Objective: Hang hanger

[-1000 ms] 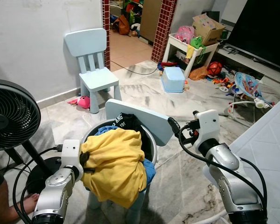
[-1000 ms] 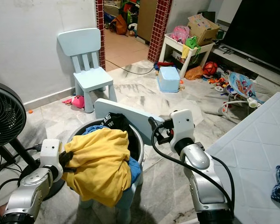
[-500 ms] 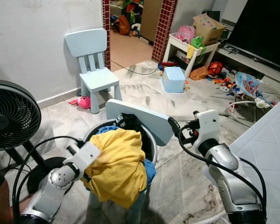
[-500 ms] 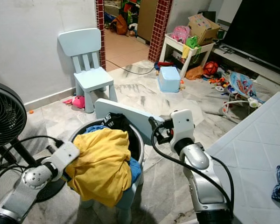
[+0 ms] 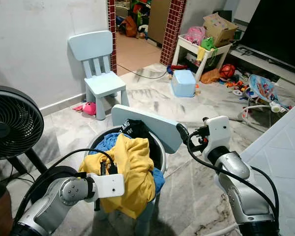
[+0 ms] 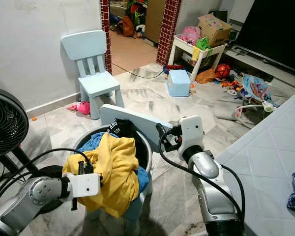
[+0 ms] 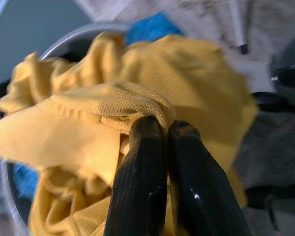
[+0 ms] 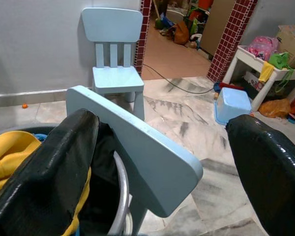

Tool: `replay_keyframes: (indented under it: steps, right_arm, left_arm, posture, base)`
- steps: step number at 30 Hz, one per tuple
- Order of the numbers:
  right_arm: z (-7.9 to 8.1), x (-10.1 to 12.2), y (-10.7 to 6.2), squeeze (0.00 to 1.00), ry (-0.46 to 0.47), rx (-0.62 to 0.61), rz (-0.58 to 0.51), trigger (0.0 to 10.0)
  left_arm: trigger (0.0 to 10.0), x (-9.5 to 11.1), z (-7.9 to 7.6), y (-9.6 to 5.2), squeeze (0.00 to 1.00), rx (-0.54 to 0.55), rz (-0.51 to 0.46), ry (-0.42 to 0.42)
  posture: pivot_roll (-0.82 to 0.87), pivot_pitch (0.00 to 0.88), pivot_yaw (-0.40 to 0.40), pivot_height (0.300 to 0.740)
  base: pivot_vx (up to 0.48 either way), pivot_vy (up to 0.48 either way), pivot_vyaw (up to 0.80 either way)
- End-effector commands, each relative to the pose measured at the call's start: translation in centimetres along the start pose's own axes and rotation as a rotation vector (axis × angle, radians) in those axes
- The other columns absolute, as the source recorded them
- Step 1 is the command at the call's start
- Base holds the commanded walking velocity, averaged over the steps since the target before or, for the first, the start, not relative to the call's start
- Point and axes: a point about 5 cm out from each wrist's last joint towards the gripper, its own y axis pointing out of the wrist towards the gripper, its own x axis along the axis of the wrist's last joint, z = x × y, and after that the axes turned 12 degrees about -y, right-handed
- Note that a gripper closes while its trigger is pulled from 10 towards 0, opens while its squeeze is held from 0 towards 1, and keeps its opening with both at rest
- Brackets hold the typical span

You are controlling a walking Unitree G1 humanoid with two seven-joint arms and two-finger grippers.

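The left gripper has its jaws clamped on a fold of the yellow shirt, which lies on top of the laundry basket. The right gripper, jaws wide apart, hovers beside the basket. The black cloth behind is perhaps another shirt

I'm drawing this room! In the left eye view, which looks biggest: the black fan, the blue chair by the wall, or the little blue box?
1. Black fan, though it is nearer the camera and cut off.
2. Blue chair.
3. Blue box, clearly smallest.
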Motion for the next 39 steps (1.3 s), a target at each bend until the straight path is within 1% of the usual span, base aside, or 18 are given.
replay_keyframes:
  steps: [1,3,4,7,10,11,12,13,17,18,21,22,25,32,35,37,38,39]
  right_arm:
    - [-0.1,0.0,0.2,0.00,-0.006,-0.005,0.000,10.0]
    - [0.0,-0.1,0.2,0.00,-0.004,-0.003,0.001,10.0]
    - [0.0,-0.1,0.3,0.00,-0.003,-0.002,0.000,10.0]
    - [0.1,-0.1,0.3,0.00,-0.002,-0.001,-0.001,10.0]
    - [0.2,0.0,0.3,0.00,0.007,-0.002,-0.010,10.0]
    - [0.2,0.1,0.4,0.00,0.019,-0.009,-0.025,10.0]
    - [0.1,0.2,0.4,0.00,0.027,-0.014,-0.034,10.0]
    - [0.1,0.2,0.5,0.00,0.029,-0.016,-0.037,10.0]
    - [0.1,0.6,0.9,0.00,0.044,-0.031,-0.058,10.0]
    - [0.2,0.7,1.1,0.00,0.048,-0.037,-0.066,10.0]
    - [0.3,0.7,1.3,0.00,0.053,-0.043,-0.072,10.0]
    - [0.4,0.7,1.4,0.00,0.059,-0.050,-0.076,10.0]
    - [0.4,0.7,1.6,0.00,0.066,-0.060,-0.086,10.0]
    - [0.3,0.7,2.5,0.00,0.092,-0.108,-0.115,10.0]
    - [0.0,0.7,2.7,0.00,0.113,-0.142,-0.127,10.0]
    - [-0.3,0.5,2.7,0.00,0.147,-0.185,-0.132,10.0]
    - [-0.5,0.1,2.6,0.00,0.164,-0.206,-0.124,10.0]
    - [-0.6,-0.1,2.5,0.00,0.174,-0.216,-0.119,10.0]
  left_arm:
    - [0.0,0.0,-0.9,0.4,0.00,-0.079,-0.010,0.009]
    - [0.0,-0.2,-1.3,0.6,0.00,-0.077,-0.021,-0.009]
    - [0.0,-0.2,-1.1,0.7,0.00,-0.016,-0.037,-0.019]
    - [0.0,-0.2,-1.0,0.8,0.00,0.015,-0.052,-0.039]
    - [0.0,0.5,0.6,0.9,0.00,0.231,-0.187,-0.189]
    - [0.0,1.4,2.4,0.2,0.00,0.412,-0.304,-0.266]
    - [0.0,2.1,3.3,-0.5,0.00,0.483,-0.383,-0.343]
    - [0.0,2.4,3.5,-0.9,0.00,0.493,-0.413,-0.378]
    - [0.0,5.2,5.2,-2.7,0.00,0.640,-0.609,-0.519]
    - [0.0,6.2,5.5,-3.0,0.00,0.669,-0.688,-0.620]
    - [0.0,7.3,5.6,-3.1,0.00,0.655,-0.727,-0.640]
    - [0.0,8.1,5.6,-3.2,0.00,0.644,-0.744,-0.611]
    - [0.0,8.4,5.7,-3.1,0.00,0.643,-0.746,-0.595]
    - [0.0,7.9,7.2,-4.3,0.00,0.722,-0.735,-0.614]
    - [0.0,7.3,8.0,-4.0,0.00,0.785,-0.706,-0.640]
    - [0.0,6.5,8.4,-3.2,0.00,0.832,-0.670,-0.703]
    - [1.1,6.3,8.1,-2.5,0.00,0.834,-0.651,-0.731]
    - [3.1,6.2,7.8,-2.1,0.00,0.824,-0.645,-0.743]
  posture:
    - [-0.10,0.000,-0.092,0.740]
    - [-0.10,0.000,-0.094,0.740]
    - [-0.10,0.000,-0.093,0.740]
    - [-0.09,0.000,-0.093,0.740]
    - [-0.08,0.000,-0.091,0.740]
    - [-0.08,0.000,-0.089,0.740]
    - [-0.07,0.000,-0.087,0.740]
    - [-0.07,0.000,-0.087,0.740]
    - [-0.06,0.000,-0.077,0.740]
    - [-0.06,0.000,-0.073,0.740]
    - [-0.06,0.000,-0.065,0.740]
    - [-0.06,0.000,-0.053,0.740]
    - [-0.05,0.000,-0.039,0.740]
    - [-0.05,0.000,0.013,0.740]
    - [-0.07,0.000,0.034,0.740]
    - [-0.09,0.000,0.045,0.740]
    - [-0.09,0.000,0.045,0.740]
    - [-0.09,0.000,0.045,0.740]
  base:
    - [0.000,0.000,0.00]
    - [0.000,0.000,0.00]
    - [0.000,0.000,0.00]
    - [0.000,0.000,0.00]
    - [0.000,0.000,0.00]
    - [0.000,0.000,0.00]
    - [0.000,0.000,0.00]
    - [0.000,0.000,0.00]
    - [0.000,0.000,0.00]
    - [0.000,0.000,0.00]
    - [0.000,0.000,0.00]
    - [0.000,0.000,0.00]
    - [0.000,0.000,0.00]
    - [0.000,0.000,0.00]
    - [0.000,0.000,0.00]
    - [0.000,0.000,0.00]
    - [0.000,0.000,0.00]
    - [0.000,0.000,0.00]
